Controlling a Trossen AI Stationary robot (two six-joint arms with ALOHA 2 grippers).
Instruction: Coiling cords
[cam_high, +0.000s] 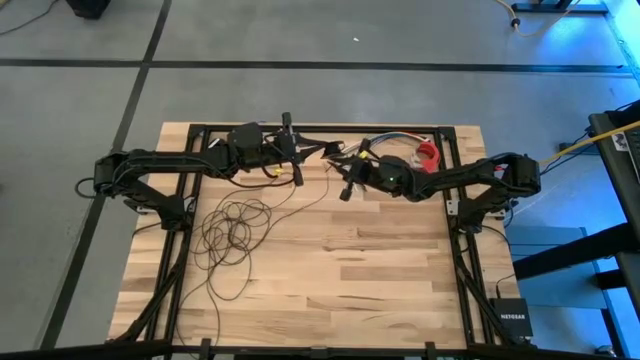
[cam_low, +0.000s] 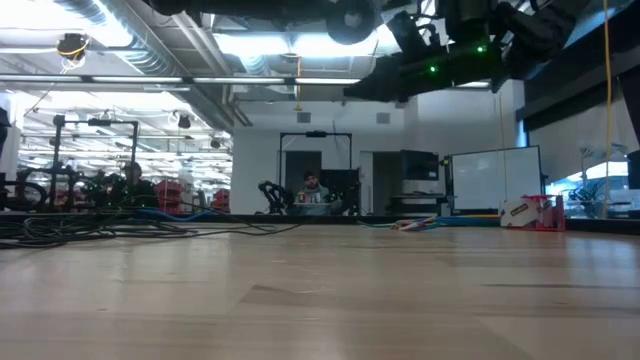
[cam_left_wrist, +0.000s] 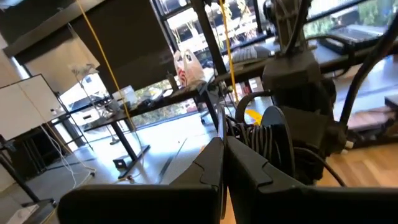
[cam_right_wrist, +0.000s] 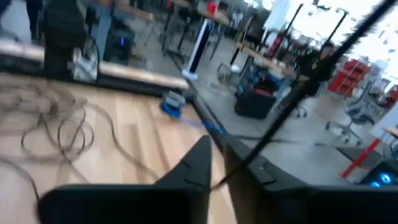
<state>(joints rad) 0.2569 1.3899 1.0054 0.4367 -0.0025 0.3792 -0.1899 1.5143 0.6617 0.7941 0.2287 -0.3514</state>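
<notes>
The cords (cam_high: 236, 225) lie loose on the table (cam_high: 400, 280) in a tangle of dark loops on its left half, with strands trailing toward the near edge and 1 thin run climbing away toward the far middle, where both claws hang. In the low view neither claw reaches the table top, so both are held up in the air.

The left claw (cam_high: 296, 150) is clenched; in its wrist view the 2 fingers (cam_left_wrist: 208, 163) meet with no gap, and I cannot tell whether a strand is pinched between them. The right claw (cam_high: 349, 181) sits just beside it across the table's middle. Its fingers stand nearly together with a thin dark line crossing between them in the right wrist view – whether they grip it or have just let go I cannot tell.

What the coming move turns on: the loop pile lies on the left arm's side, nearer to the table's front than either claw, and nearer the left claw than the right. The tangle's long axis runs roughly front-to-back. In my judgement the strand stretched between pile and claws is the part to gather – pulling it toward the middle should draw the loops after it.
</notes>
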